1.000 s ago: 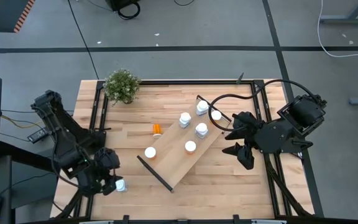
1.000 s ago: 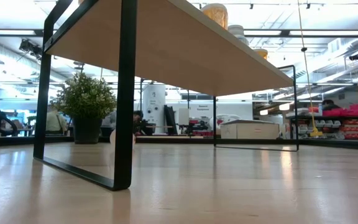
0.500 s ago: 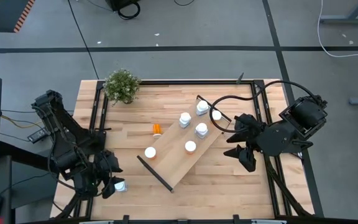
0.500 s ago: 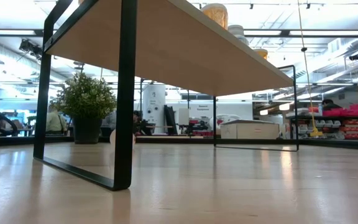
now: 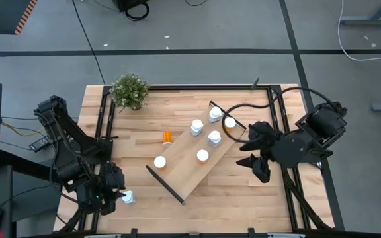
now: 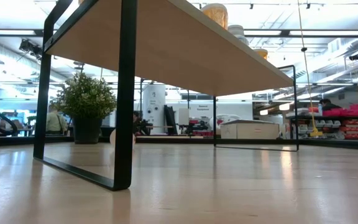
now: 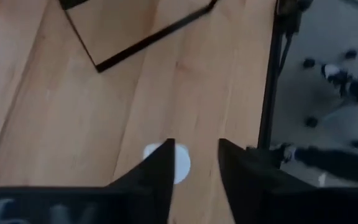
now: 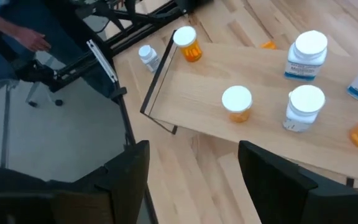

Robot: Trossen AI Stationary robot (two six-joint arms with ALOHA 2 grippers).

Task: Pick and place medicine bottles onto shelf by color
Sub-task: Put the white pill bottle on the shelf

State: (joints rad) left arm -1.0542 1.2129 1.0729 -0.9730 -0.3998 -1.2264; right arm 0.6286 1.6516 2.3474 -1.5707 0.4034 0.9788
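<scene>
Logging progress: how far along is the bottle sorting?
Six bottles stand on the shelf. Left gripper, jaws closing, is at a white bottle on the table. That and a lying orange bottle remain. Right gripper waits by the shelf.

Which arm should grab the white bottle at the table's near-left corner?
Left. Its tool hovers, jaws closing, right beside the white bottle, which shows just past its fingers in the wrist view. The right tool sits across the table beyond the shelf, which lies in between.
</scene>
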